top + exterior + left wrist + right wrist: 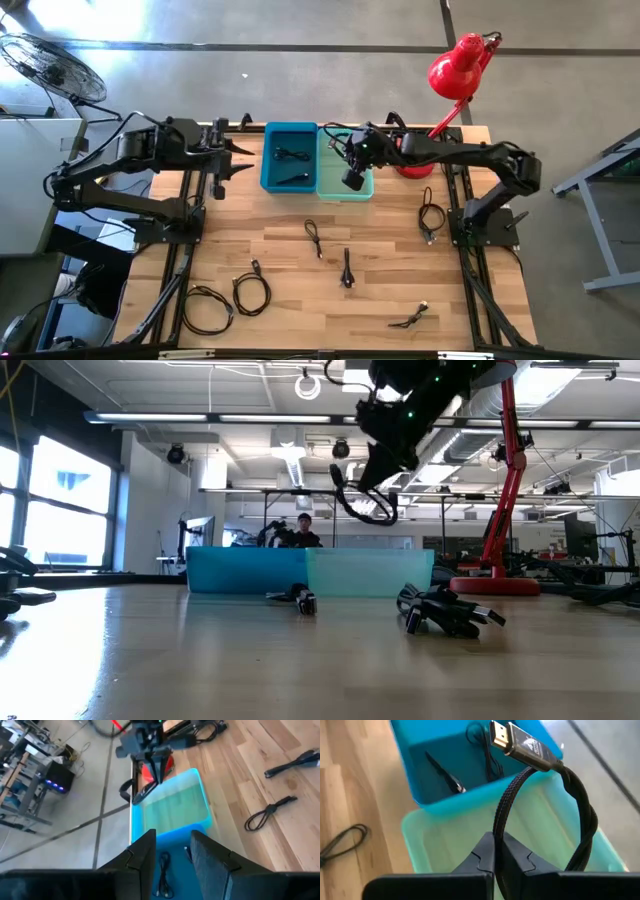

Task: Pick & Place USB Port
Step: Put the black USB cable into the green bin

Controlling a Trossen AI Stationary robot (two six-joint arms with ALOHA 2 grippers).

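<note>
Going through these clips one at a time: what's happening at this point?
The right gripper is shut on a braided cable with a metal plug, holding it in the air above the pale green bin. Beside it, the blue bin already holds a couple of cables. The left gripper waits near the blue bin, holding nothing. More cables lie loose on the wooden table.
</note>
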